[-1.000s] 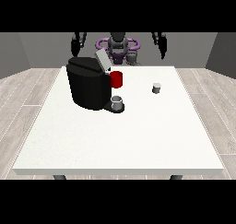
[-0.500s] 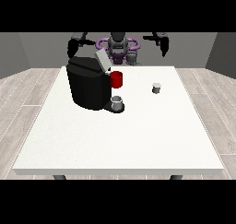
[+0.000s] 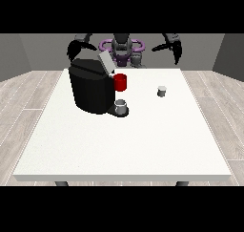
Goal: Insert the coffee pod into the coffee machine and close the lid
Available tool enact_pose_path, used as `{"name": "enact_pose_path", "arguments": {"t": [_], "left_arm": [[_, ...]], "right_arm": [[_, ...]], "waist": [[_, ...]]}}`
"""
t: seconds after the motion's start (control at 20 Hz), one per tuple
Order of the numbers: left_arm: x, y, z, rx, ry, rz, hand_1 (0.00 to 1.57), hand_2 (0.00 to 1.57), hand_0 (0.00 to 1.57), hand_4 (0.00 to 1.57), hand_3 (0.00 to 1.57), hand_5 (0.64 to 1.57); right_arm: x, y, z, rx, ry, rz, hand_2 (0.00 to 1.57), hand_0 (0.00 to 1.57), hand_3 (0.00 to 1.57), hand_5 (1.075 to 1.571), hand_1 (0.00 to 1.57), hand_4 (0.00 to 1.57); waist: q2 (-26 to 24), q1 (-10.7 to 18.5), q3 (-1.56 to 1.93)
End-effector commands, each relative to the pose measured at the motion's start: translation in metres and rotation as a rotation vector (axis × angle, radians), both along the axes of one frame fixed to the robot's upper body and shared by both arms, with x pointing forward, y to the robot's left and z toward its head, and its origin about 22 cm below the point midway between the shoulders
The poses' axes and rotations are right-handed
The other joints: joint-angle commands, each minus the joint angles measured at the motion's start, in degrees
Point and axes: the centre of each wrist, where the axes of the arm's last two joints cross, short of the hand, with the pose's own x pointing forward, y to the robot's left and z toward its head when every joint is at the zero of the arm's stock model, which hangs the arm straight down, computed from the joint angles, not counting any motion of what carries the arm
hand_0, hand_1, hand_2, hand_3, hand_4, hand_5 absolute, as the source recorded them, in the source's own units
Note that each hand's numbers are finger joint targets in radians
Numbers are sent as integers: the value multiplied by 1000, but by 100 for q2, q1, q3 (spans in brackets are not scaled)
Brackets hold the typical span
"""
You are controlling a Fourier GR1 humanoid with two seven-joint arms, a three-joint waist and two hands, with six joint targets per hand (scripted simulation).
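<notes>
Pod (image 3: 162,91): one small grey cylinder, upright on the table (image 3: 124,145), below and nearer the camera than the hand at the view's right (image 3: 177,53), whose finger spread I cannot tell. One black machine (image 3: 90,85), lid (image 3: 106,63) raised, stands below the hand at the view's left (image 3: 73,48), equally unclear; its red pod holder sits above one grey cup (image 3: 121,105) on its base.

walls (image 3: 28,52): grey | floor (image 3: 28,90): pale wood planks | table (image 3: 124,145): white

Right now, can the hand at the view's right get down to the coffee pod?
Probably yes. The hand at the view's right hangs raised above the table's far edge, and the coffee pod stands alone on bare table below it. The coffee machine is off to the side.
</notes>
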Motion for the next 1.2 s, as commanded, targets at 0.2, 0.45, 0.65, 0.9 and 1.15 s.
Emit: {"name": "enact_pose_path", "arguments": {"t": [0.2, 0.45, 0.65, 0.9, 1.15], "left_arm": [[43, 41, 27, 55, 74, 39, 0, 0, 0, 0, 0, 1571], [52, 31, -3, 100, 128, 84, 0, 0, 0, 0, 0, 1571], [65, 56, 12, 123, 97, 103, 0, 0, 0, 0, 0, 1571], [70, 40, -6, 200, 205, 43, 0, 0, 0, 0, 0, 1571], [77, 23, -16, 268, 254, 19, 0, 198, 0, 0, 0, 1571]], "right_arm": [[11, 22, 14, -14, -62, 61, 0, 0, 0, 1571, 0, 118], [17, 32, 33, 1, -62, 113, 0, 0, 0, 1571, 0, 259], [29, 24, 27, -4, -121, 90, 0, 0, 0, 1571, 0, 352], [34, 22, 20, -29, -21, 50, 0, 0, 0, 1571, 0, 392], [38, 17, 10, -52, 17, 43, 0, 0, 0, 1571, 0, 423]], "waist": [[499, -374, -3], [788, -640, -5], [1233, -506, -4], [909, -342, -3], [839, -343, -3]]}}
